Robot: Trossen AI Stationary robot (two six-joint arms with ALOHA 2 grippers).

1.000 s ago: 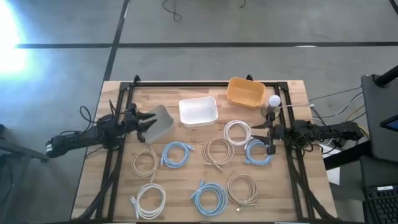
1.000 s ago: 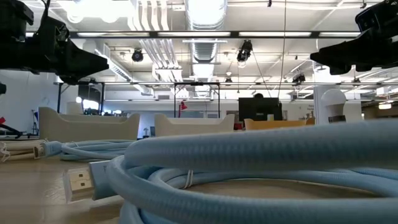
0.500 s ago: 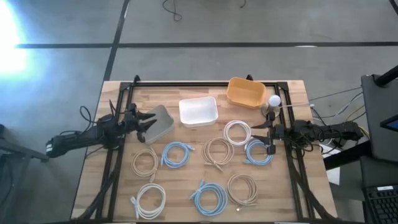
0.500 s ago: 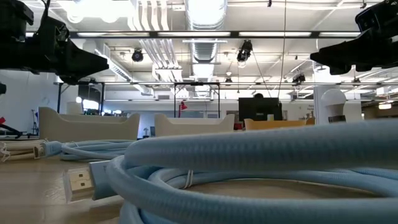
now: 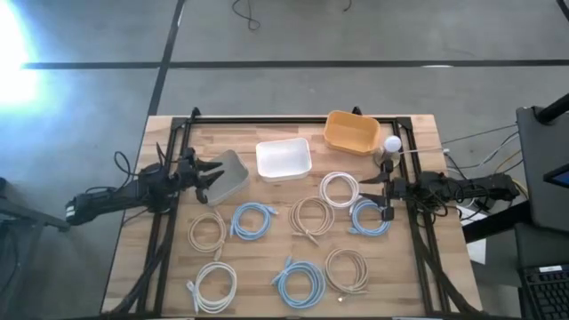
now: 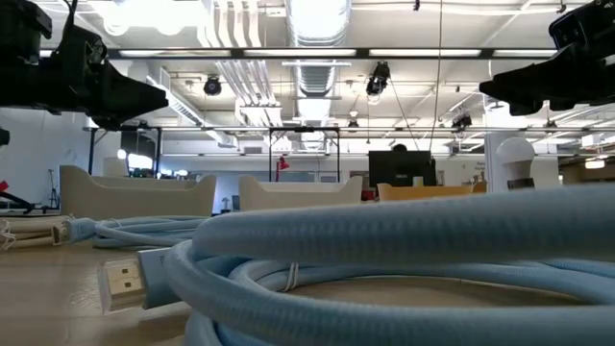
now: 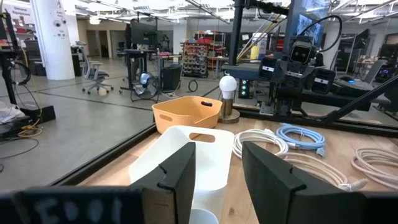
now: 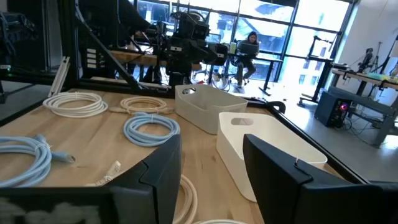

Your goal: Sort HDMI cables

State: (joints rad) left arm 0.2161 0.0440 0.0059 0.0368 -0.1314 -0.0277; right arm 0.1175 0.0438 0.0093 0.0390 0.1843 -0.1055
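Observation:
Several coiled HDMI cables lie flat on the wooden table in the high view: light blue coils (image 5: 253, 220), (image 5: 369, 216), (image 5: 300, 283), white coils (image 5: 339, 187), (image 5: 215, 284), and beige coils (image 5: 312, 214), (image 5: 207, 231), (image 5: 347, 269). My left gripper (image 5: 217, 175) hovers open over the grey bin (image 5: 233, 178) at the table's left. My right gripper (image 5: 380, 196) hangs open at the right side, between the white coil and the blue coil beside it. In the low view a light blue cable (image 6: 384, 250) fills the foreground, with its connector (image 6: 120, 284) on the table.
Three bins stand along the far half of the table: the grey one, a white one (image 5: 283, 158) and an orange one (image 5: 351, 132). A white bulb on a stand (image 5: 392, 144) sits by the right arm. Black frame rails (image 5: 169, 222) run along both table sides.

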